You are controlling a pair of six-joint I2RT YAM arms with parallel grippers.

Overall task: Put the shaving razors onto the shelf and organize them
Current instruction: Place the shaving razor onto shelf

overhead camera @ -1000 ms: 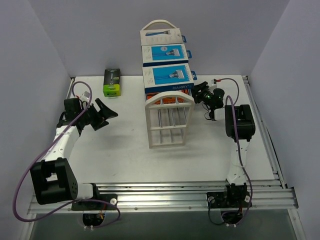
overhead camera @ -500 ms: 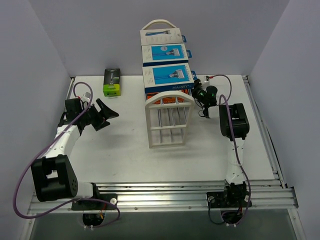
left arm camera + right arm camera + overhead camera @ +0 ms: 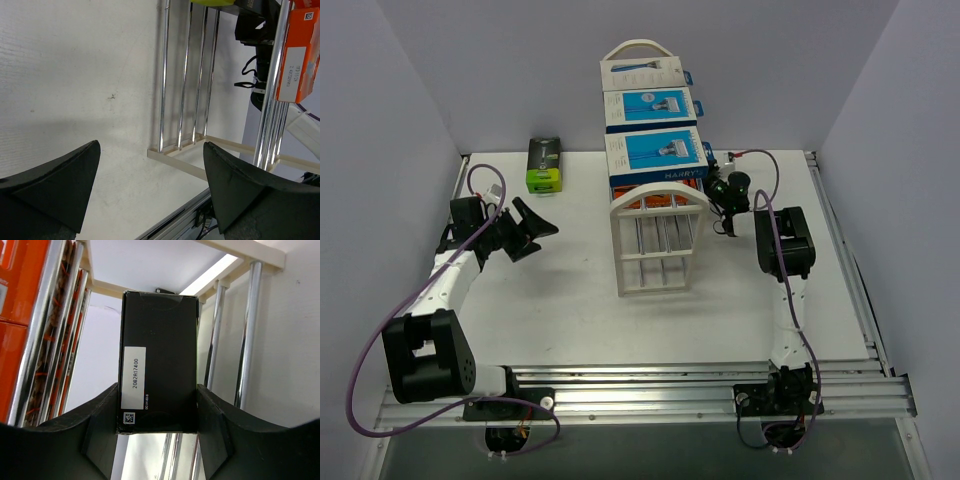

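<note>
The cream-white shelf (image 3: 658,232) stands mid-table with blue-and-white razor boxes (image 3: 656,152) on its upper tiers and orange boxes (image 3: 660,198) on a lower tier. My right gripper (image 3: 713,190) is at the shelf's right side, shut on a black razor box (image 3: 159,367) that pokes in between the chrome bars (image 3: 247,332). Orange boxes (image 3: 20,285) lie on the tier beside it. A black-and-lime-green box (image 3: 544,164) stands at the back left. My left gripper (image 3: 532,226) is open and empty over bare table (image 3: 75,75), facing the shelf (image 3: 187,80).
The table's back and side walls are close. A metal rail (image 3: 650,385) runs along the near edge. The right arm (image 3: 787,250) stands right of the shelf. An orange box (image 3: 300,50) shows on the shelf in the left wrist view.
My right gripper has moved left with the black box, up to the shelf's right side. The left arm has hardly moved.
</note>
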